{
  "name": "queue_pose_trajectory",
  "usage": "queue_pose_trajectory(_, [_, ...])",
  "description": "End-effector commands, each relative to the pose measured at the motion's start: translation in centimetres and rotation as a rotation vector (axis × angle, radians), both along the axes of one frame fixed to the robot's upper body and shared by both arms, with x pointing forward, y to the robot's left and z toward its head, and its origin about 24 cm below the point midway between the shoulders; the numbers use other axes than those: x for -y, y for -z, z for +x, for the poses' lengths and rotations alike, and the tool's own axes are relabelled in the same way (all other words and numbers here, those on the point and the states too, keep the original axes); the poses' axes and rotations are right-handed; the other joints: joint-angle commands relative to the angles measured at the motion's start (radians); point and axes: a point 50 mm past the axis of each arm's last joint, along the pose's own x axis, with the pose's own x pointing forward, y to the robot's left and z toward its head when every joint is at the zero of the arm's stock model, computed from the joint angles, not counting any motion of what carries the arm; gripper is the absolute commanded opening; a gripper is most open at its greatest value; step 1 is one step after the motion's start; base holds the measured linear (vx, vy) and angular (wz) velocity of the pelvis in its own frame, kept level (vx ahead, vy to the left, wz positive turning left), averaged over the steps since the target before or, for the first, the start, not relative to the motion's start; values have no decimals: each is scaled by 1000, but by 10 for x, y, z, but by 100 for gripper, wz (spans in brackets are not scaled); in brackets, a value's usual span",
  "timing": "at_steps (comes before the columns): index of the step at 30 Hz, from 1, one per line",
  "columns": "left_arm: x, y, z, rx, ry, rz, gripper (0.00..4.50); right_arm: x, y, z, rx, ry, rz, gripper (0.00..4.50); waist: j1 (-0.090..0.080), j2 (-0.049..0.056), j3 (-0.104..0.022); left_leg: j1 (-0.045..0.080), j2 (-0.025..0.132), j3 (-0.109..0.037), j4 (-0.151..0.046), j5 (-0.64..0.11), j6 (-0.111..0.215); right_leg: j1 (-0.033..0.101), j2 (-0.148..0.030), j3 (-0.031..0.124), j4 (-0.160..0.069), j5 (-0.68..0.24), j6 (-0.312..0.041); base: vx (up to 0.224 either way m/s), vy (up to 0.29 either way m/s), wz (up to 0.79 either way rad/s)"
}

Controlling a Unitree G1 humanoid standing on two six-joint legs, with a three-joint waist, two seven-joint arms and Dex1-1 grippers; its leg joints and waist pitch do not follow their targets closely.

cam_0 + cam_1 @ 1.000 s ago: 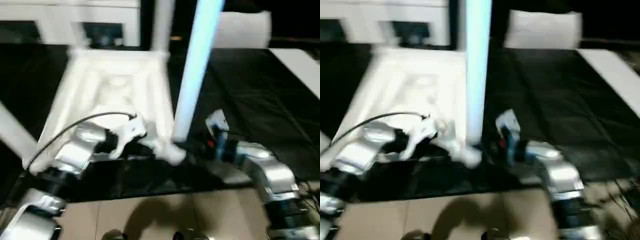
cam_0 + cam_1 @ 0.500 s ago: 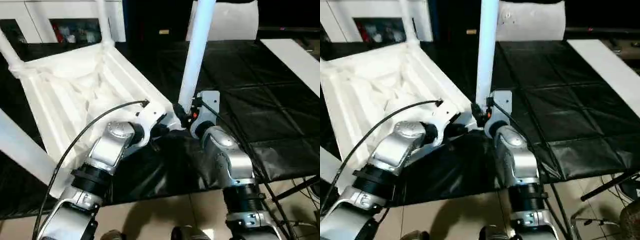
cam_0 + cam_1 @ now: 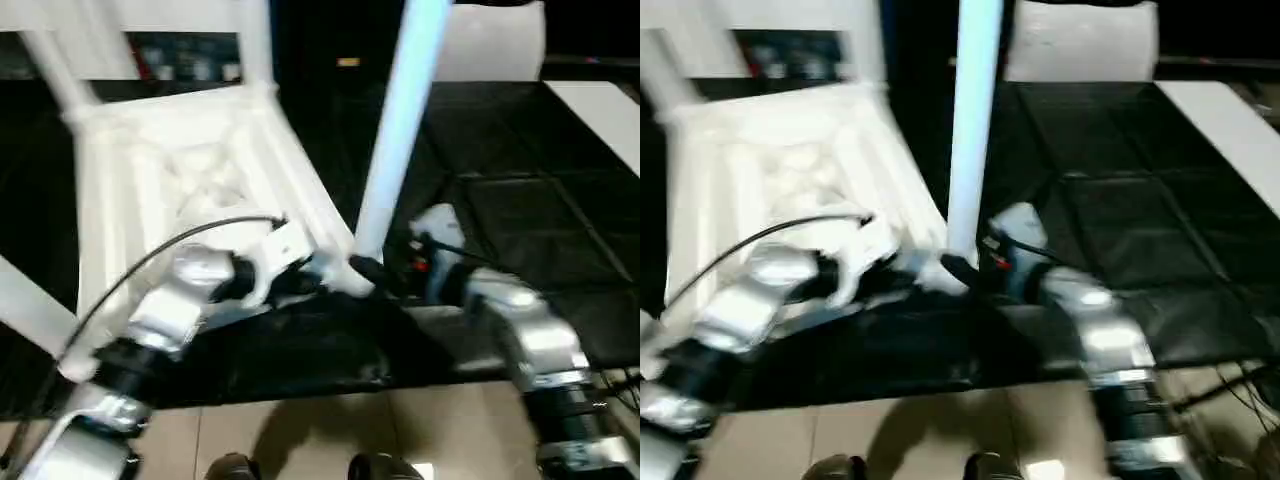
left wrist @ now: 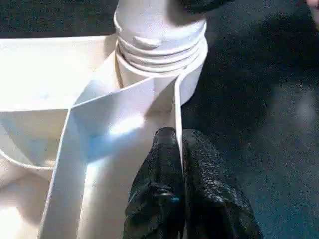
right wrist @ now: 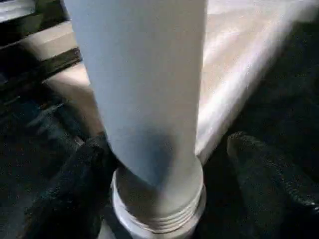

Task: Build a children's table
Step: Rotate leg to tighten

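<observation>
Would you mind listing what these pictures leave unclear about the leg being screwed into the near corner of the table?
- The leg: its upper end is cut off by the top edge in the eye views.
- Whether its thread is fully seated: the socket hides the lower turns in the left wrist view.
- Whether the right gripper touches the leg: one finger stands clear of it, but the other is a dark blur close beside it.

The near leg [image 3: 395, 150] runs out past the picture's top, so its tip is cut off. 2 far legs [image 3: 255, 45] are cropped likewise. The cabinet [image 3: 185, 60] behind the tabletop [image 3: 180, 190] is too blurred to tell its contents.
</observation>
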Motion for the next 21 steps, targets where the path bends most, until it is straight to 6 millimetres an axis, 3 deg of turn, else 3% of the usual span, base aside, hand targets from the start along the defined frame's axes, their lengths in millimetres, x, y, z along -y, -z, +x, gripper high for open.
queue_pose_trajectory(1, [8, -4, -5, -5, 138, -18, 0, 1, -5, -5, 12, -122, 11, 369, -2, 9, -68, 14, 28, 5, -56, -102, 80, 60, -57, 33, -54, -6, -261, 0, 0, 0])
queue_pose_trajectory(7, [-3, -10, -11, -54, 320, 2, 0, 8, -6, -17, -52, -433, -17, 353, 2, 2, -70, 10, 29, 5, -51, -94, 108, 61, -60, 29, -49, 5, -287, 0, 0, 0])
queue_pose_trajectory(15, [-1, -9, -15, -76, 428, 34, 0, 2, -10, -14, -100, -558, 8, 294, 25, 3, -70, 15, 34, 8, -50, -102, 84, 55, -62, 31, -48, -43, -282, 0, 0, 0])
queue_pose_trajectory(16, [-1, -9, -16, -78, 433, 34, 0, 1, -11, -14, -105, -570, 12, 281, 26, -3, -71, 13, 33, 8, -51, -97, 85, 57, -63, 30, -48, -38, -281, 0, 0, 0])
queue_pose_trajectory(18, [0, -8, -16, -78, 439, 38, 0, 0, -10, -15, -119, -597, 11, 281, 27, 1, -71, 12, 33, 7, -50, -92, 85, 56, -63, 30, -46, -31, -280, 0, 0, 0])
queue_pose_trajectory(21, [-1, -6, -15, -77, 446, 44, 0, 0, -9, -17, -147, -641, 8, 257, 27, -2, -71, 9, 31, 7, -49, -93, 89, 58, -63, 29, -47, -38, -277, 0, 0, 0])
